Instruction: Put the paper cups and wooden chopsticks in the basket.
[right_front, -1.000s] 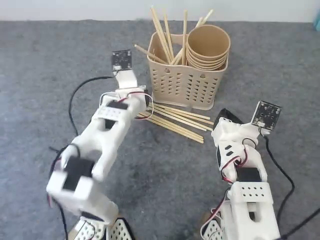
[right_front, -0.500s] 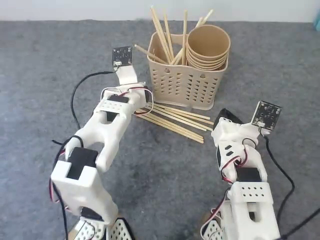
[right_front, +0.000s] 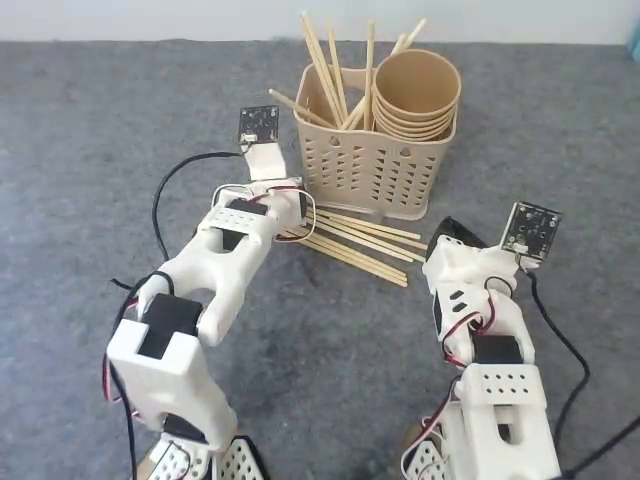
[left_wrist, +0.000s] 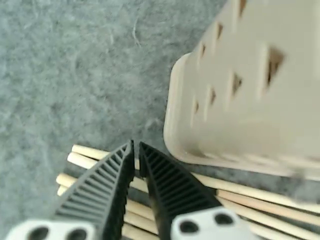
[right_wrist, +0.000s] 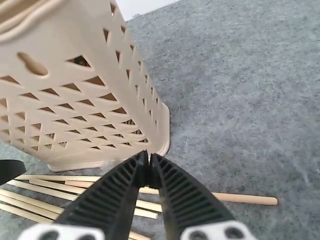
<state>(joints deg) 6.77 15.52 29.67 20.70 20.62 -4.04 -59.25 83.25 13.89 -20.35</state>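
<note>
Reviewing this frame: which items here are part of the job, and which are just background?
Job:
basket
stacked paper cups inside it
upright chopsticks in it
loose chopsticks lying in front of it

Just there:
grey carpet
white wall behind

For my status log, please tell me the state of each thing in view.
Basket: upright.
Paper cups: stacked, inside the basket.
Standing chopsticks: leaning inside the basket.
Loose chopsticks: lying flat beside the basket.
Left gripper: shut, above the loose chopsticks.
Right gripper: shut, empty.
</note>
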